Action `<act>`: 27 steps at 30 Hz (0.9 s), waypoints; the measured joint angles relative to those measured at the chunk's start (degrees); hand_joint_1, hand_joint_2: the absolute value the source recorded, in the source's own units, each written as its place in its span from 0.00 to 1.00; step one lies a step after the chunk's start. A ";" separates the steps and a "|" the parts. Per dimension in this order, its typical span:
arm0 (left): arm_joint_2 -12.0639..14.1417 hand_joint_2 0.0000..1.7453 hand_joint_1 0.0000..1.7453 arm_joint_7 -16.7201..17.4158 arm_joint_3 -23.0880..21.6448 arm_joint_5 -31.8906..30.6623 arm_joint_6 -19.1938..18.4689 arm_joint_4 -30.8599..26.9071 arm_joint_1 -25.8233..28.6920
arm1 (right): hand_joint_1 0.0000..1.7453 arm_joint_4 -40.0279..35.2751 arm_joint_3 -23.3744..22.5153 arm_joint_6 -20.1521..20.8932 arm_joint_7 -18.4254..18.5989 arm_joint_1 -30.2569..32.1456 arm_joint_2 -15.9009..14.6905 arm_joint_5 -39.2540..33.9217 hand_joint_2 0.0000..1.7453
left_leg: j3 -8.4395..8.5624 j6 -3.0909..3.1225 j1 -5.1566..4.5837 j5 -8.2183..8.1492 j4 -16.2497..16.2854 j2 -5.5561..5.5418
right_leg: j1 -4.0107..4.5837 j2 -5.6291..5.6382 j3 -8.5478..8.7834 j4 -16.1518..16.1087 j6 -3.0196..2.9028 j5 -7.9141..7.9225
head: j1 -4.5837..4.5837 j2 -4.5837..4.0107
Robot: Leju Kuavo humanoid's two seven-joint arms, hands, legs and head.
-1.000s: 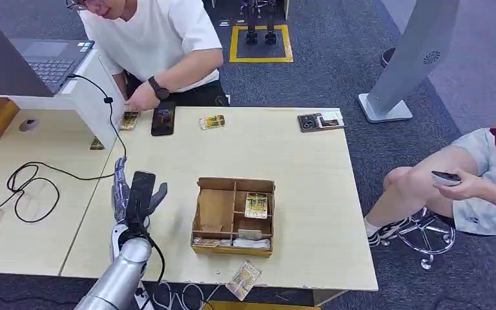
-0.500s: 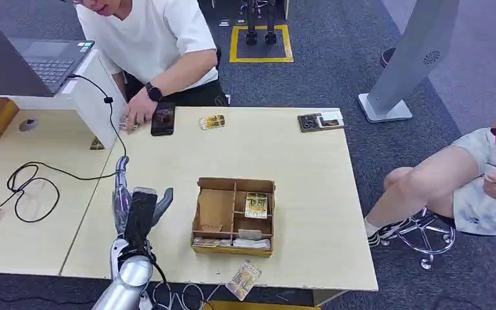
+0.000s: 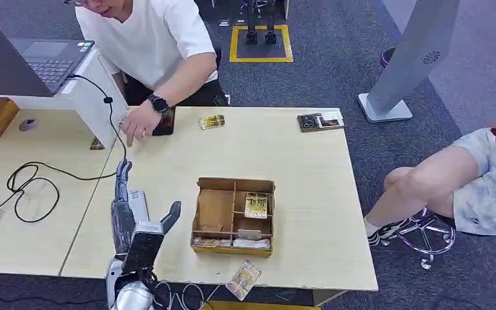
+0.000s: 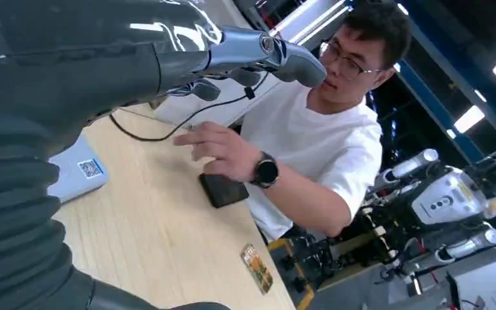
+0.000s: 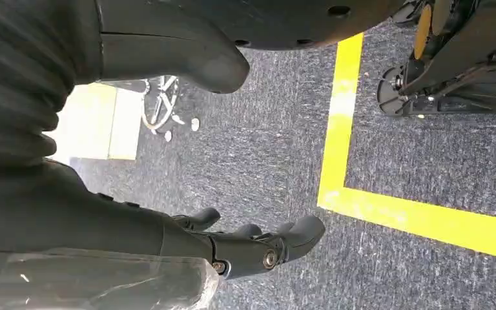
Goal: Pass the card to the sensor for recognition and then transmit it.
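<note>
My left hand [image 3: 135, 223]: fingers spread, empty, above the white sensor [image 3: 137, 197]. My right hand [image 5: 245, 248]: fingers loosely apart, empty. Card [image 3: 212, 121]: beside person's hand [image 3: 139, 123].

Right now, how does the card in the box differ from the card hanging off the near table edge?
The card in the box lies flat inside a compartment, square with the walls of the box. The edge card lies askew and sticks out past the edge of the table, partly unsupported. Both are yellowish printed cards, and neither hand touches them.
</note>
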 joint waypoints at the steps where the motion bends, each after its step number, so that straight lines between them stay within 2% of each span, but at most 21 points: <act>1: 0.07 1.00 0.00 -0.09 -0.26 -0.72 0.00 -0.50 0.56 | 0.00 -0.04 -0.09 0.00 0.00 0.02 0.00 -0.02 1.00 | 0.00 0.00 0.00 0.00 0.00 0.00 | 0.00 0.00 0.00 0.00 0.00 0.00 | 0.00 0.00; 6: 0.11 1.00 0.00 -2.56 -1.40 -7.02 0.02 -3.23 3.52 | 0.00 -0.17 -0.50 0.09 -0.09 0.04 0.00 0.00 1.00 | 0.00 0.00 0.00 0.00 0.00 0.00 | 0.00 0.00 0.00 -0.01 0.00 0.00 | 0.00 0.00; 16: -1.60 1.00 0.00 -11.17 -1.46 -20.61 0.04 -7.04 9.17 | 0.00 -0.20 -0.57 0.37 -0.35 0.04 0.00 0.13 1.00 | -0.02 0.03 0.00 -0.02 0.00 0.00 | 0.00 -0.01 0.01 -0.02 0.01 -0.01 | -0.02 0.00; 23: -3.73 1.00 0.00 -17.30 1.99 -29.25 0.04 -7.65 11.75 | 0.00 -0.20 -0.78 0.57 -0.63 0.05 0.00 0.46 1.00 | -0.01 0.03 0.00 -0.02 0.00 0.00 | 0.00 -0.02 0.01 -0.01 0.00 -0.01 | 0.00 0.00; 27: -4.70 1.00 0.00 -18.10 3.93 -33.86 0.04 -7.98 12.56 | 0.00 -0.20 -0.85 0.70 -0.76 0.04 0.00 0.81 1.00 | -0.01 0.03 0.00 -0.02 0.00 0.00 | 0.00 -0.02 0.01 -0.01 0.00 -0.01 | 0.00 0.00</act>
